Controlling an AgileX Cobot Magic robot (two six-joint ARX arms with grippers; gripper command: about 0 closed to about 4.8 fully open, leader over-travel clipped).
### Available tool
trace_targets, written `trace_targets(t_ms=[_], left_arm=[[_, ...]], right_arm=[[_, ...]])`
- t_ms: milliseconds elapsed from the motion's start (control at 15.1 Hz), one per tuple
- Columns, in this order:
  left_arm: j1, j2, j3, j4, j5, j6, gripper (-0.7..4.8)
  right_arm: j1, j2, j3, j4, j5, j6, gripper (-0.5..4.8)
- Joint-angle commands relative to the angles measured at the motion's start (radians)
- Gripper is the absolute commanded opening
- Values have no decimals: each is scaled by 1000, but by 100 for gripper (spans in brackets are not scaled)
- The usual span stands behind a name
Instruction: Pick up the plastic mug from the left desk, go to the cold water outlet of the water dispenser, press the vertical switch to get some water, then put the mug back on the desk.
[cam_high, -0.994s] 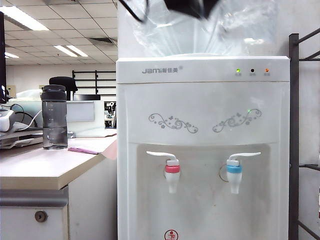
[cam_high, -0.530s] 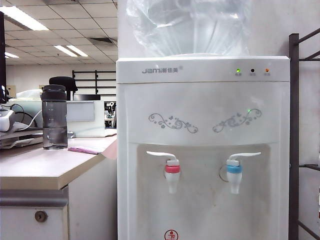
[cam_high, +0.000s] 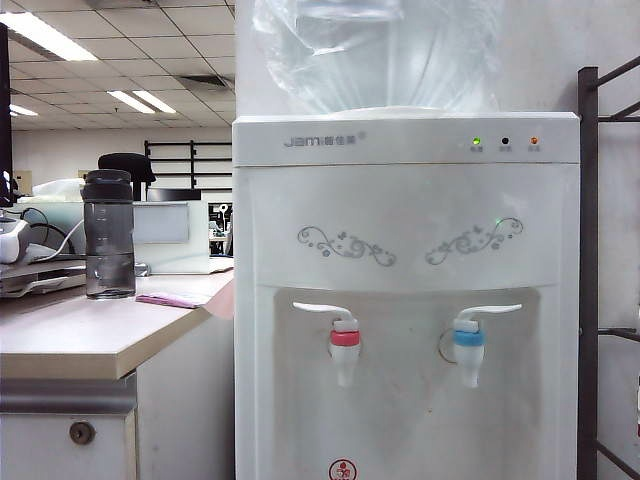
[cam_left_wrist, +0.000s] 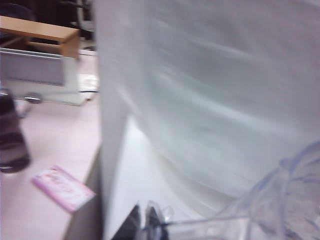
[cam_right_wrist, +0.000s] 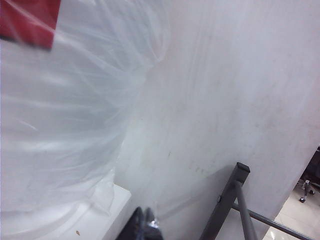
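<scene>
While both grippers sit closed, left gripper (cam_left_wrist: 147, 216) by plastic mug (cam_left_wrist: 280, 200), right gripper (cam_right_wrist: 144, 220) empty; beige left desk (cam_high: 70, 335), office ceiling lights.

White water dispenser (cam_high: 405, 300) grey swirls; cold water outlet (cam_high: 468, 350) blue collar; smoky-grey bottle (cam_high: 108, 235); beige left desk (cam_high: 80, 335)

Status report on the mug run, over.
Left gripper shut on plastic mug, up by the big clear bottle. Right gripper shut, empty, beside it. Cold water outlet unobstructed.
</scene>
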Motion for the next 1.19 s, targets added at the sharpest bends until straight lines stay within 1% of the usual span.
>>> trace_targets(t_ms=[66, 199, 265, 398, 464, 530, 597, 663, 729, 796, 862, 928, 1127, 1193], left_arm=[[114, -50, 6, -21, 1, -8, -5], [171, -69, 6, -29, 29, -8, -5], [216, -81, 6, -43, 59, -8, -5], [287, -94, 6, -67, 72, -23, -5], [359, -98, 6, -89, 95, -56, -5], [545, -97, -9, -166, 207, -177, -5], [574, -97, -21, -165, 208, -177, -5], [659, -95, -82, -149, 274, -187, -5], [707, -77, -200, -10, 314, -183, -5], [707, -47, -252, 71, 311, -182, -5], [707, -20, -278, 115, 311, -182, -5], [707, 113, -340, 242, 307, -184, -5], [707, 208, -343, 283, 302, -188, -5], [707, 250, -343, 312, 282, -188, -5]], right_arm=[[1, -4, 6, 13, -2, 18, -1], [1, -4, 6, 13, -2, 18, -1], [1, -4, 6, 13, -2, 19, -1], [1, -4, 6, 13, -2, 19, -1], [1, -3, 6, 13, -2, 18, -1], [1, -3, 6, 13, -4, 18, -1], [1, -3, 6, 13, -6, 18, -1], [1, -3, 6, 13, -25, 18, -1], [1, -3, 6, 13, -25, 18, -1], [1, -3, 6, 13, -25, 18, -1], [1, -3, 5, 13, -25, 18, -1], [1, -3, 5, 12, -28, 18, -1], [1, -3, 5, 12, -28, 18, -1], [1, -3, 5, 12, -29, 18, -1]])
